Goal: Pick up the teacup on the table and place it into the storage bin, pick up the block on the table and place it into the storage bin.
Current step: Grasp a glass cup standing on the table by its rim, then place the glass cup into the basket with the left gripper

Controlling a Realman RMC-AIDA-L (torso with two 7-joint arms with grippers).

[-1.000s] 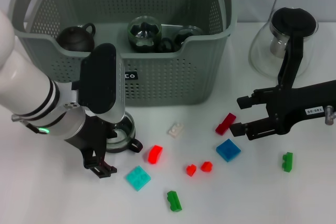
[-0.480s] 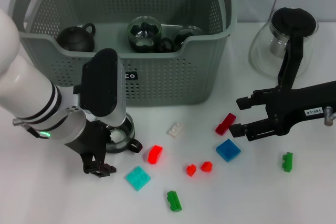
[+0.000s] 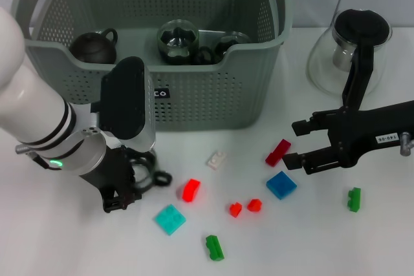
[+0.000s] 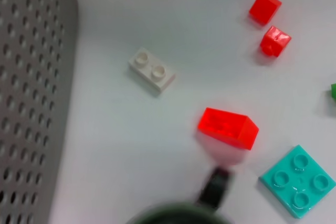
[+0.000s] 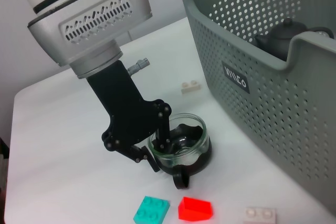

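From the head camera, the left gripper (image 3: 132, 182) sits low at the table just in front of the storage bin (image 3: 213, 88), because the teacup (image 3: 147, 171) lies there, close to the bin's front wall. The cup is mostly covered by the wrist housing; only part of its dark rim and its handle loop show, poking out toward the red block (image 3: 190, 189) beside the fingers. The finger spread cannot be read from this angle. The right gripper (image 3: 299, 141) hangs well away on the other side, jaws parted and empty, just beside the dark red block (image 3: 277, 152) and above the blue block (image 3: 281, 185), apparently waiting for its turn on the blocks.

The left wrist camera looks straight down past the cup's blurred dark handle (image 4: 214, 191). Just beyond it lies the red block (image 4: 228, 128), with the teal block (image 4: 297, 180) beside that and the white block (image 4: 151, 71) farther off, near the bin's perforated wall (image 4: 31, 87).

The right wrist camera gives the clearest account. The left gripper (image 5: 160, 148) has come down over the glass teacup (image 5: 181, 148), one finger dipping inside the bowl and the other outside the wall nearest the arm, so the fingers straddle the rim, narrowly spread. They look close to pinching the glass wall, though firm contact cannot be confirmed. The cup rests on the table, so it is judged not yet lifted.
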